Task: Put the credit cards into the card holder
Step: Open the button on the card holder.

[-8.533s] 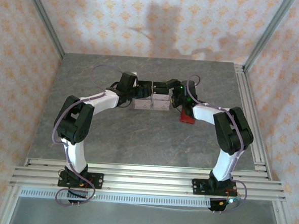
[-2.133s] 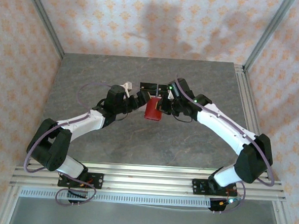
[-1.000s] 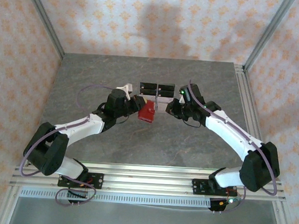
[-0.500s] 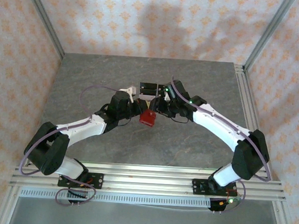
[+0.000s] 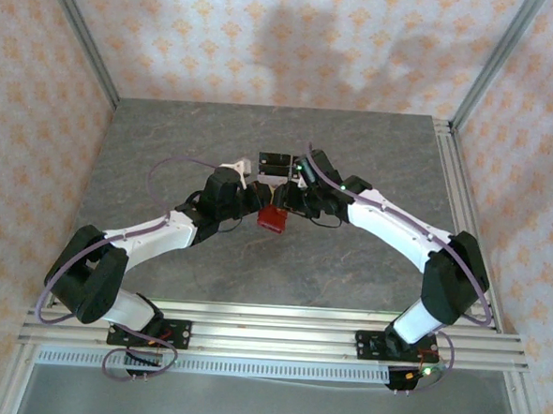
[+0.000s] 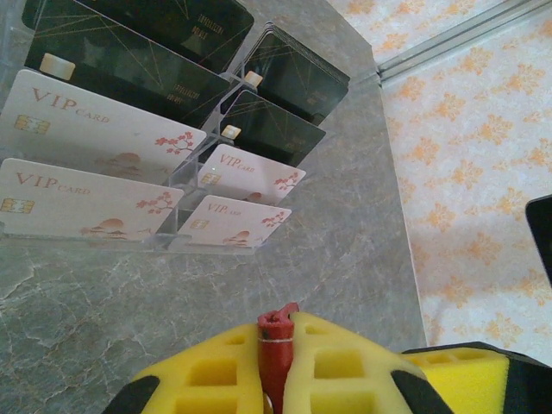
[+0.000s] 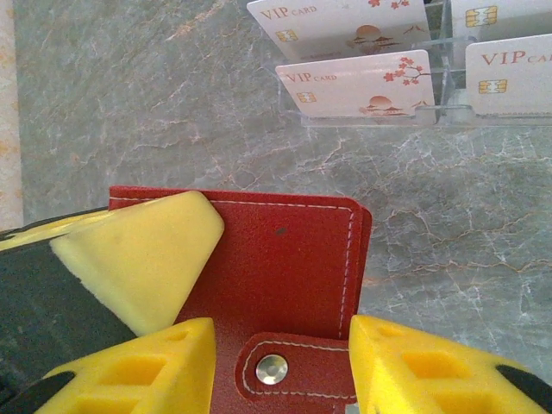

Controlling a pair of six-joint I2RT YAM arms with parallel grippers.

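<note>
On the marbled desk [image 7: 129, 103], left fingers [image 6: 332, 362] clamp the red leather wallet [image 7: 285, 250] by its edge; right fingers [image 7: 410, 366] stand apart astride its stitched 6-o'clock snap tab [image 7: 276, 369].

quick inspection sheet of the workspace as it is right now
surface: grey marbled table, nothing spilled
job's things: red card holder, snap tab showing; credit cards slotted in clear stand
clutter: black cards in same stand
grippers: left gripper shut on card holder edge; right gripper open, fingers either side of tab
cables: purple cable looping along each arm
surroundings: patterned walls, aluminium rails
</note>
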